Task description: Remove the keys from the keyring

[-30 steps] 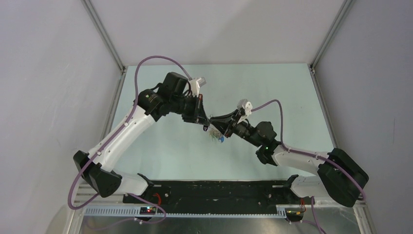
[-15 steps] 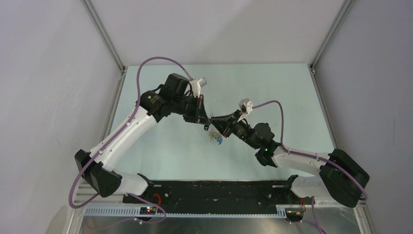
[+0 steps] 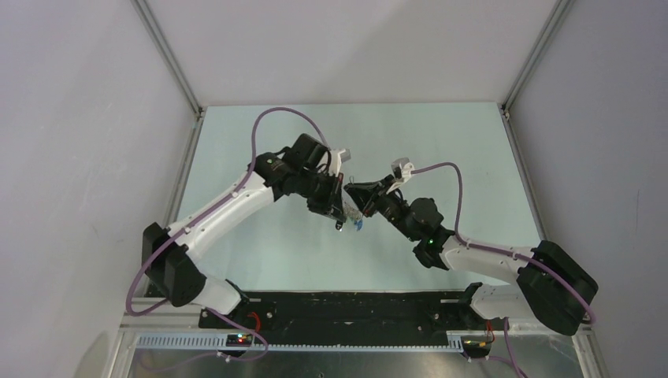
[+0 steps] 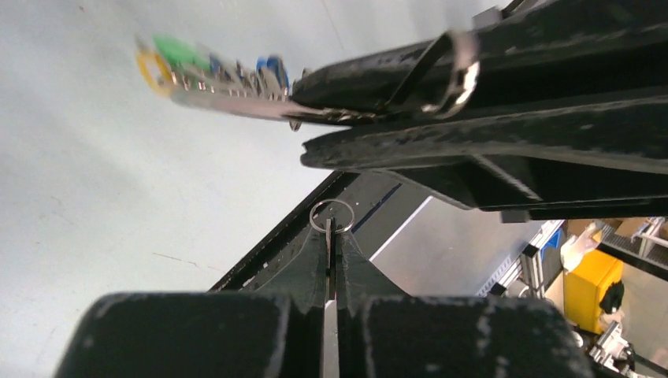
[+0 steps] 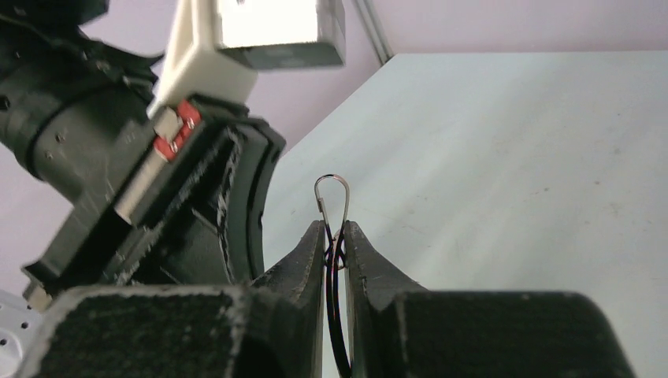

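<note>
My right gripper [image 5: 336, 228] is shut on the keyring [image 5: 332, 189], a thin wire loop seen edge-on that sticks out past the tips. In the left wrist view the keyring [image 4: 455, 72] shows against the right gripper's black fingers [image 4: 473, 142]. The keys [image 4: 206, 69], with green, yellow and blue heads, jut out to the left of those fingers. My left gripper [image 4: 331, 232] is shut on a thin flat silver key seen edge-on, with a small wire ring [image 4: 331, 216] at its tip, apart from the bunch. From above, both grippers [image 3: 340, 214] [image 3: 352, 203] meet over the table with the keys [image 3: 356, 224] hanging just below.
The pale table [image 3: 441, 150] is walled by grey panels at the left, right and back. The black base rail [image 3: 354, 307] runs along the near edge. Purple cables [image 3: 276, 118] arch over both arms.
The left arm has moved down, keeping its gripper close beside the right gripper. The right arm has hardly moved. Both grippers stay shut.
</note>
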Controlling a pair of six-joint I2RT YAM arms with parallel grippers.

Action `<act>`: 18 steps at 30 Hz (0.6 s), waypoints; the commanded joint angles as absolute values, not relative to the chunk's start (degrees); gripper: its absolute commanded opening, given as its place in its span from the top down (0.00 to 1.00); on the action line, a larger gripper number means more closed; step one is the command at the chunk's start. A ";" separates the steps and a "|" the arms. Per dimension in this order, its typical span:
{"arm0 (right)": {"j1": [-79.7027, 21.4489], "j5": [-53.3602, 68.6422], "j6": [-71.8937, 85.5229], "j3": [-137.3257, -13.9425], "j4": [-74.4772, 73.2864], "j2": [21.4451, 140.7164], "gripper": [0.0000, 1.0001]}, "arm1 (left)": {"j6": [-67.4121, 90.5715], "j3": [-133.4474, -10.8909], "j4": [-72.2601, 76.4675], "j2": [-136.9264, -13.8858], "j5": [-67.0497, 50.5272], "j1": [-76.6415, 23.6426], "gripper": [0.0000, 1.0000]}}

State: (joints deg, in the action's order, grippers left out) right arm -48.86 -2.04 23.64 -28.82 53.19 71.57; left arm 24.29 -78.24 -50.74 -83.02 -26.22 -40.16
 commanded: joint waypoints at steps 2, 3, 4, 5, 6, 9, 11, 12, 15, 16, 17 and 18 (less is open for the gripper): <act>-48.51 -8.00 21.33 -31.73 52.84 67.84 1.00 | 23.10 -77.42 -50.09 -82.28 -25.33 -40.35 1.00; -47.94 -8.48 20.95 -31.73 49.60 67.23 1.00 | 23.62 -76.70 -49.52 -81.83 -23.27 -39.35 1.00; -47.57 -9.72 20.18 -31.73 47.65 65.68 1.00 | 23.94 -75.88 -47.80 -80.84 -22.08 -38.57 1.00; -46.74 -10.13 19.76 -31.66 43.14 64.74 1.00 | 24.79 -73.70 -46.31 -80.41 -21.76 -36.25 1.00; -46.22 -10.49 18.76 -31.61 40.95 62.94 1.00 | 25.27 -72.36 -43.11 -79.96 -21.02 -34.91 1.00; -43.73 -10.29 16.53 -30.54 33.52 58.65 1.00 | 28.11 -66.61 -35.81 -80.53 -17.74 -30.05 1.00; -42.64 -10.26 14.40 -30.35 30.15 55.67 1.00 | 30.10 -63.75 -28.56 -81.30 -14.70 -28.28 1.00; -42.28 -9.86 13.25 -30.33 28.46 54.02 1.00 | 30.69 -63.03 -24.21 -82.05 -12.44 -27.67 0.99; -40.05 -8.08 12.22 -30.32 26.25 51.42 1.00 | 31.59 -62.47 -18.97 -84.36 -6.53 -24.62 0.95; -39.17 -7.36 12.22 -30.32 25.31 50.45 1.00 | 31.53 -62.68 -17.11 -85.60 -4.01 -24.09 0.93; -38.83 -6.98 12.15 -30.32 25.00 50.05 1.00 | 31.33 -62.72 -16.33 -86.13 -2.97 -23.14 0.91; -38.36 -6.47 12.18 -30.37 24.27 49.36 1.00 | 31.31 -62.64 -14.83 -87.08 -1.31 -22.82 0.87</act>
